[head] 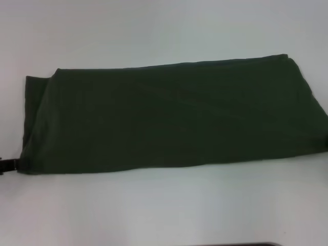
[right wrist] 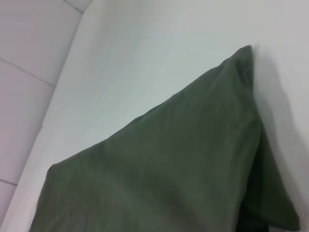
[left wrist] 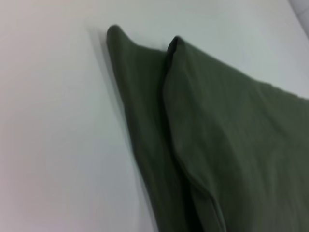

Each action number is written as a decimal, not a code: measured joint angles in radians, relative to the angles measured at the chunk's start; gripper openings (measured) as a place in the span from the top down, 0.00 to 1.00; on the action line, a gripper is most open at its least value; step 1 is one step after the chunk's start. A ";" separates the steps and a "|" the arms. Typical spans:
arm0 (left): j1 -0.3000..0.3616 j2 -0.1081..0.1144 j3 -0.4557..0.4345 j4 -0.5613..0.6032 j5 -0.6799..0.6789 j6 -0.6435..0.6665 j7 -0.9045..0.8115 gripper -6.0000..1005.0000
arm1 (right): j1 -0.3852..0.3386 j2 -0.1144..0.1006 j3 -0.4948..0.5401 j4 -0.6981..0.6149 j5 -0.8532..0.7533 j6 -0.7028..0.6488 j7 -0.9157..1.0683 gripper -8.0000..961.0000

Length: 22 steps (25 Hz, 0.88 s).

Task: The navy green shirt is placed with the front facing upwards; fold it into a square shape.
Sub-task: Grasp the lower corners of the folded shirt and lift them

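The navy green shirt [head: 169, 118] lies on the white table [head: 164, 205] folded into a long band running left to right, with no lettering or collar showing. A small black part of my left gripper [head: 6, 165] pokes in from the left border, right at the shirt's near left corner. In the left wrist view the shirt [left wrist: 217, 140] shows two stacked layers ending in pointed corners. From the right wrist comes a close look at the shirt's [right wrist: 169, 164] other end, a single raised corner with a fold beneath. My right gripper is out of view.
White tabletop [head: 154, 31] surrounds the shirt in front and behind. The right wrist view shows the table's edge [right wrist: 58, 92] with a tiled floor [right wrist: 29, 58] beyond it. A thin dark strip [head: 230, 244] sits at the lower border of the head view.
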 joint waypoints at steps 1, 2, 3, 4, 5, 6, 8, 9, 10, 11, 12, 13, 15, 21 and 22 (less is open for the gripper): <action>-0.002 0.000 0.001 -0.003 0.012 0.004 0.000 0.99 | 0.001 -0.002 0.003 0.001 -0.001 0.005 0.004 0.98; -0.004 -0.001 0.003 -0.005 0.019 0.010 0.002 0.99 | 0.001 -0.005 0.006 0.004 -0.001 0.010 0.007 0.98; -0.004 -0.001 0.003 -0.005 0.019 0.010 0.002 0.99 | 0.001 -0.007 0.009 0.006 -0.002 0.014 0.009 0.98; -0.004 -0.001 0.008 -0.006 0.021 0.015 0.004 0.99 | 0.000 -0.008 0.014 0.008 -0.002 0.017 0.010 0.98; -0.004 -0.001 0.017 -0.008 0.023 0.022 0.007 0.99 | -0.001 -0.009 0.020 0.009 -0.002 0.018 0.010 0.98; -0.003 -0.002 0.026 -0.008 0.023 0.025 0.009 0.99 | -0.001 -0.010 0.025 0.009 -0.002 0.020 0.010 0.98; -0.002 -0.001 0.027 -0.008 0.023 0.027 0.009 0.99 | -0.001 -0.013 0.030 0.009 -0.002 0.024 0.011 0.98; -0.003 -0.001 0.027 -0.009 0.023 0.028 0.009 0.99 | 0.000 -0.014 0.030 0.010 -0.002 0.026 0.012 0.98; -0.003 -0.001 0.027 -0.009 0.023 0.029 0.009 0.99 | 0.001 -0.015 0.030 0.010 -0.002 0.029 0.015 0.98; -0.003 0.000 0.027 -0.009 0.024 0.030 0.009 0.99 | 0.001 -0.015 0.029 0.010 -0.002 0.031 0.017 0.98; -0.004 0.000 0.027 -0.009 0.024 0.030 0.009 0.99 | 0.002 -0.016 0.029 0.010 -0.002 0.032 0.019 0.98; -0.004 0.001 0.025 -0.009 0.024 0.030 0.009 0.99 | 0.003 -0.016 0.029 0.010 -0.002 0.033 0.020 0.98; -0.004 0.002 0.023 -0.008 0.024 0.029 0.007 0.99 | 0.003 -0.018 0.030 0.010 -0.002 0.036 0.026 0.98; -0.003 0.004 0.023 -0.009 0.024 0.027 0.008 0.98 | 0.003 -0.018 0.030 0.010 -0.002 0.054 0.035 0.98; -0.003 0.004 0.022 -0.008 0.024 0.027 0.008 0.98 | 0.003 -0.018 0.030 0.010 -0.002 0.057 0.036 0.98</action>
